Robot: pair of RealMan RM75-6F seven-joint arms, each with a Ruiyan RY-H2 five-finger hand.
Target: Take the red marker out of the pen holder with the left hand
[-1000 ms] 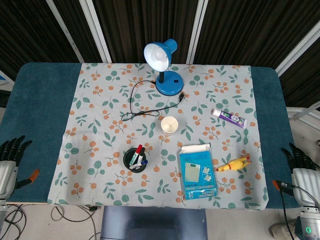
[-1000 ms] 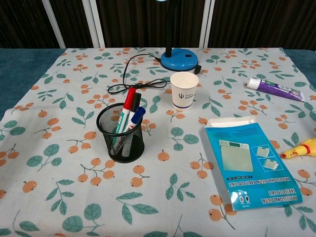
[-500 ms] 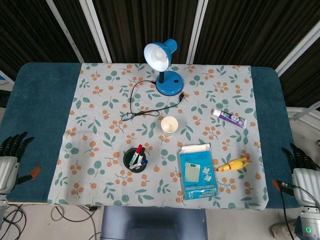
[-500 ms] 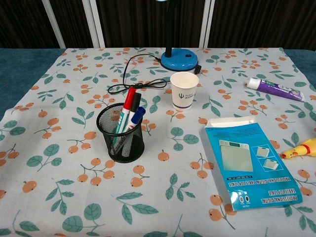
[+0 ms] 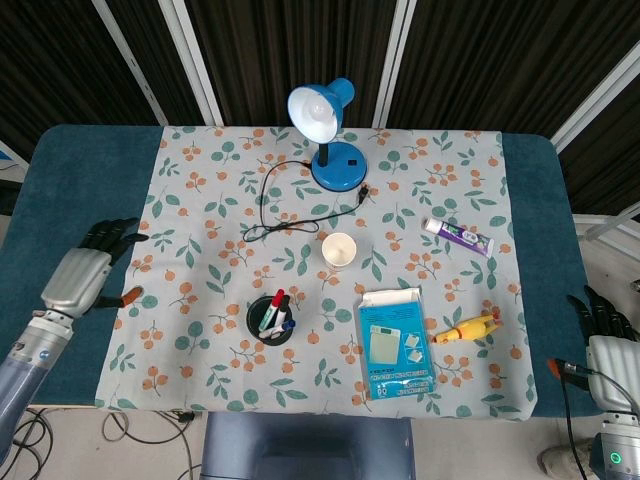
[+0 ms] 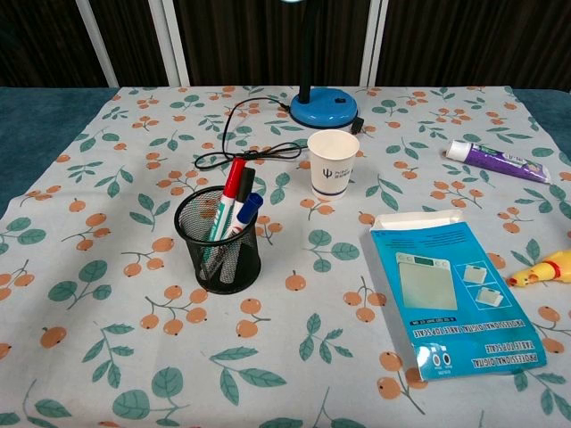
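Red marker (image 6: 234, 181) stands tilted in the pen holder (image 6: 219, 241), lower centre-left: light, stiff, slick; best pinched at its exposed cap. Left hand (image 5: 84, 275), far left, is released and empty.

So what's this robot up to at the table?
It is meant to lift the red marker out of the black mesh pen holder. The marker stands in the holder, untouched. The left hand is over the table's left side, empty, fingers apart. The right hand sits at the right edge.
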